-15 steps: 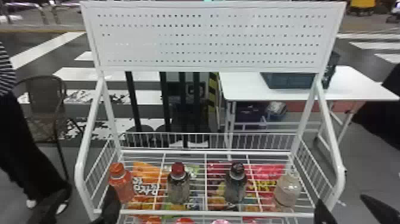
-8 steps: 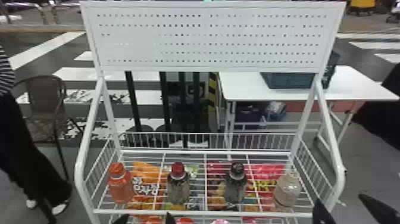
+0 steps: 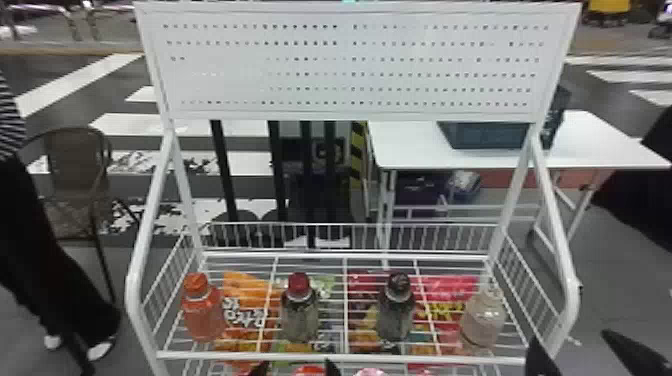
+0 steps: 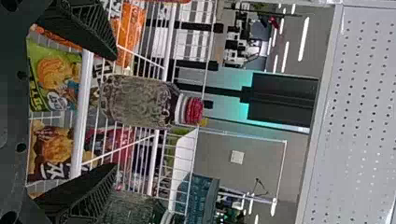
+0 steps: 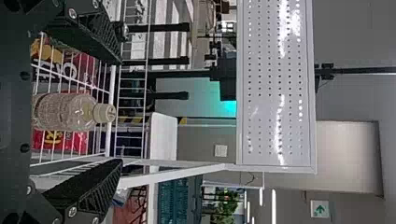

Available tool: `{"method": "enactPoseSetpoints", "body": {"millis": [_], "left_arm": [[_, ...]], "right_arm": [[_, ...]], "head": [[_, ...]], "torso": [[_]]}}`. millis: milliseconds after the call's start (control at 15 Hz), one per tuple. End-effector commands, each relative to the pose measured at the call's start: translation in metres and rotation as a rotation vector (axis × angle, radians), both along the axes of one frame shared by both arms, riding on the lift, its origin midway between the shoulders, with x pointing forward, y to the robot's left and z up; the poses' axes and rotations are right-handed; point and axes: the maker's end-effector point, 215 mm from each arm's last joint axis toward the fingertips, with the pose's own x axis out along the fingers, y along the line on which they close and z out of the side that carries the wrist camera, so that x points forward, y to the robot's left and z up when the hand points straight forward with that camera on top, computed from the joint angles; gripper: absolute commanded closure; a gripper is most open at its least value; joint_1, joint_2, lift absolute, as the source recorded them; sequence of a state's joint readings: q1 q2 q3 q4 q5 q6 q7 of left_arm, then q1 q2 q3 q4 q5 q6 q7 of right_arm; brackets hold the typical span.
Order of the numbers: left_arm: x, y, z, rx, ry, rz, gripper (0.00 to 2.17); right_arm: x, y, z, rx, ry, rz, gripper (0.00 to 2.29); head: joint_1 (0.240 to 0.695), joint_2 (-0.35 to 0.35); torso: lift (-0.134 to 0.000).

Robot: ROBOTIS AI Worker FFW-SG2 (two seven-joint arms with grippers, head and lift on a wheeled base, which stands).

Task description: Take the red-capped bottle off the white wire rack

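Four bottles stand upright in a row on the top shelf of the white wire rack point(image 3: 340, 356), and the red-capped bottle point(image 3: 300, 315) is the second from the rack's left end. At that left end we see an orange-capped bottle point(image 3: 202, 315). Right of the rack's middle stands a dark-capped bottle point(image 3: 395, 317), and near the rack's right end a pale bottle point(image 3: 482, 320).

We have the left gripper point(image 3: 295, 369) at the rack's front edge, on the near side of the red-capped bottle. Its fingers are spread and hold nothing; the left wrist view gives us that bottle between their lines, with a gap to either side. We have the right gripper point(image 3: 571, 342) by the rack's front right corner, its fingers also parted and empty. From the right wrist we see the pale bottle between the lines of those fingers, touching neither.

Below the rack's top shelf, through the wires, we make out snack bags, among them an orange bag point(image 3: 245, 285) toward the rack's left and a pink bag point(image 3: 452, 285) toward its right. Above the rack's shelf rises a white perforated panel point(image 3: 340, 70). Behind the rack, to its right, we see a white table point(image 3: 415, 150) bearing a dark blue-green crate point(image 3: 487, 136); behind the rack to its left is a brown chair point(image 3: 75, 165).
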State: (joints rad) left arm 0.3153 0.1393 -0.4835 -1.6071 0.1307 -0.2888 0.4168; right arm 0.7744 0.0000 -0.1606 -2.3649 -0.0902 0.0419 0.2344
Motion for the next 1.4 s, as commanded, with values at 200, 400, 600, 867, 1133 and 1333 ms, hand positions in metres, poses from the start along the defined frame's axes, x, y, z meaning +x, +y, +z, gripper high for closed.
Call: {"method": "enactPoseSetpoints", "body": {"millis": [200,400,600,867,1133,1333], "left_arm": [[0.04,0.0,-0.012,0.068,-0.04,0.007,0.08],[0.058,0.01,-0.008,0.081,-0.076,0.021,0.08],[0.07,0.013,-0.007,0.084,-0.077,0.023,0.07],[0.083,0.008,-0.007,0.089,-0.078,0.012,0.07],[0.097,0.012,-0.007,0.098,-0.077,0.018,0.07],[0.109,0.017,-0.01,0.11,-0.072,0.02,0.07]], "right_arm": [[-0.004,-0.005,-0.001,-0.01,0.006,-0.005,0.14],[-0.007,-0.013,0.001,-0.024,0.008,-0.015,0.14],[-0.008,-0.015,0.002,-0.029,0.011,-0.019,0.14],[-0.007,-0.016,0.003,-0.03,0.01,-0.02,0.14],[-0.008,-0.017,0.001,-0.032,0.014,-0.022,0.14],[-0.01,-0.022,0.002,-0.035,0.014,-0.029,0.14]], "head": [[0.499,0.0],[0.499,0.0],[0.499,0.0],[0.499,0.0],[0.499,0.0],[0.499,0.0]], "torso": [[0.0],[0.0],[0.0],[0.0],[0.0],[0.0]]}}
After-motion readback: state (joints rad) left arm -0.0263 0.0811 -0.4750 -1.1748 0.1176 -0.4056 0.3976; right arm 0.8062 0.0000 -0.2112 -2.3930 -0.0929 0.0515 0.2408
